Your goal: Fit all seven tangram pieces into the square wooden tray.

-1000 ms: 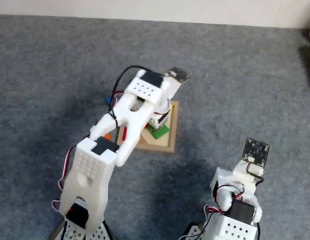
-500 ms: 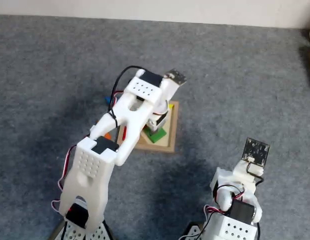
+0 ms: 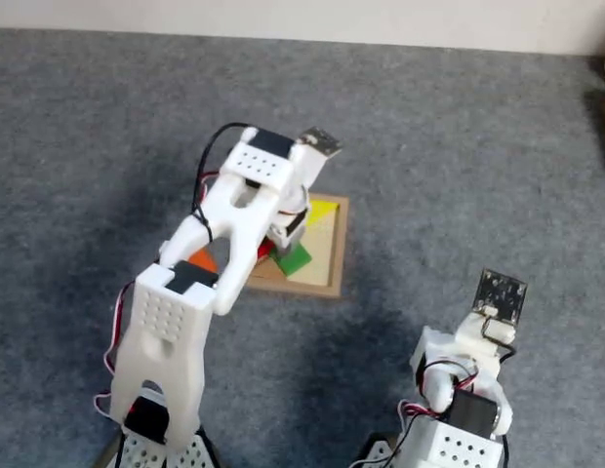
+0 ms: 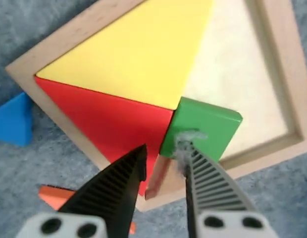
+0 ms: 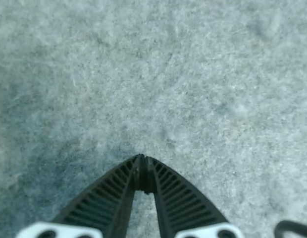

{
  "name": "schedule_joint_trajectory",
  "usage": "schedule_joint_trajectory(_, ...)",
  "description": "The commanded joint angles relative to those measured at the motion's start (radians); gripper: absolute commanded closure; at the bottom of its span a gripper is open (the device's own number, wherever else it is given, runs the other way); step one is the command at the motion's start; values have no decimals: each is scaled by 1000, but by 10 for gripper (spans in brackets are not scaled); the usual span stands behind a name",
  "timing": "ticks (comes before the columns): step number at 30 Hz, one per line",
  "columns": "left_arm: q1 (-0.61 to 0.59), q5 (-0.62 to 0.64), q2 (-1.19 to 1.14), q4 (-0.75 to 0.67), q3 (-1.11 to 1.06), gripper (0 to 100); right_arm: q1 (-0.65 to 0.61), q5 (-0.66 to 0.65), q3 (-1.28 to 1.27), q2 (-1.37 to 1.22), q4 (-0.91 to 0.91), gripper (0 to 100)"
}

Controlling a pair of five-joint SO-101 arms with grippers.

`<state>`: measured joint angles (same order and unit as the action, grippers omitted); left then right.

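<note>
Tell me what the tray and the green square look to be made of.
Tray: pale bare wood with a matt finish; the tan rim shows faint grain. Green square: likely painted wood, going by its flat, opaque, matt colour and crisp edges, though plastic cannot be ruled out.

High camera looks down; left wrist camera sits close over the square wooden tray (image 4: pixel 280 54) both share; right's faces grey carpet (image 5: pixel 203 74).

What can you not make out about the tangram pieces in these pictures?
High view: the left arm covers much of the wooden tray, hiding pieces there.
Left wrist view: the blue piece is cut by the edge; the orange piece sits partly behind the left gripper, so neither shape is sure.
</note>
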<state>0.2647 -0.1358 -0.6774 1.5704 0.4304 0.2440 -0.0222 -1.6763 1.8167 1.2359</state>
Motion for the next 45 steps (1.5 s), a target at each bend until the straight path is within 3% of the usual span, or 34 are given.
schedule_joint_trajectory(1, -8, -2, 105, 6, 7, 871, 8, -12, -116, 10, -16, 993)
schedule_joint_trajectory(9, -44, -6, 255, 32, 8, 867, 8, -12, -116, 10, -16, 993)
schedule_joint_trajectory(17, -196, -6, 380, 137, 7, 864, 8, -12, -116, 10, -16, 993)
schedule_joint_trajectory(27, -320, -11, 367, 95, 13, 739, 8, -11, -116, 10, -18, 993)
schedule_joint_trajectory(36, -320, -486, 148, -97, 16, 727, 8, -9, -116, 10, -18, 993)
schedule_joint_trajectory(41, -328, -661, 120, -132, 47, 727, 8, -9, -116, 10, -18, 993)
schedule_joint_trajectory(45, -328, -726, 70, -133, 107, 727, 8, -9, -116, 10, -19, 993)
